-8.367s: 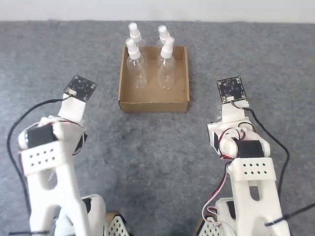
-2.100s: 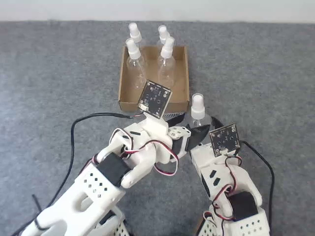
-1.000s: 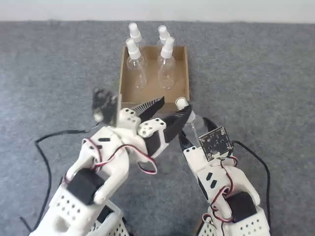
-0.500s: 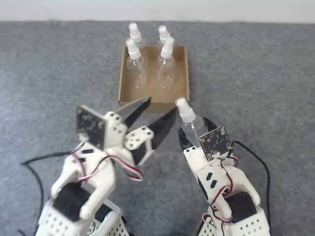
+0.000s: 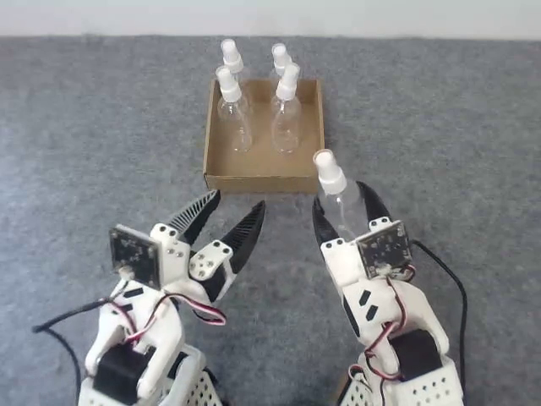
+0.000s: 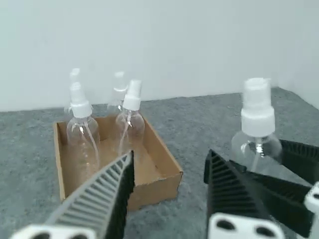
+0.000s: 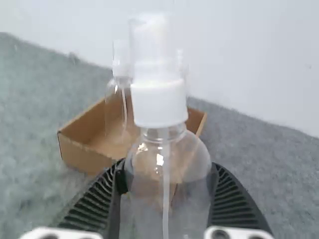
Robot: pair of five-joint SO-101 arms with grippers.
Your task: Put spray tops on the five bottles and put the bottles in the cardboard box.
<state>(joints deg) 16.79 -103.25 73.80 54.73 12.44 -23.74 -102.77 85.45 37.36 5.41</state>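
A clear bottle (image 5: pixel 336 201) with a white spray top stands upright between the fingers of my right gripper (image 5: pixel 342 203), which is shut on its body just in front of the cardboard box (image 5: pixel 264 180). In the right wrist view the same bottle (image 7: pixel 160 107) sits in that gripper (image 7: pixel 165 172), with the box (image 7: pixel 79 145) behind it. Several capped bottles (image 5: pixel 234 114) stand inside the box. My left gripper (image 5: pixel 235 205) is open and holds nothing, to the left of the held bottle (image 6: pixel 256 144) and short of the box front (image 6: pixel 154 186).
Grey carpet (image 5: pixel 439 127) covers the table on both sides of the box. A pale wall (image 6: pixel 174 40) rises behind the box. Cables trail from both arm bases near the front edge.
My left arm has pulled back toward the front left, away from the bottle, with its gripper open. The bottle in my right gripper has come upright and shifted slightly right.
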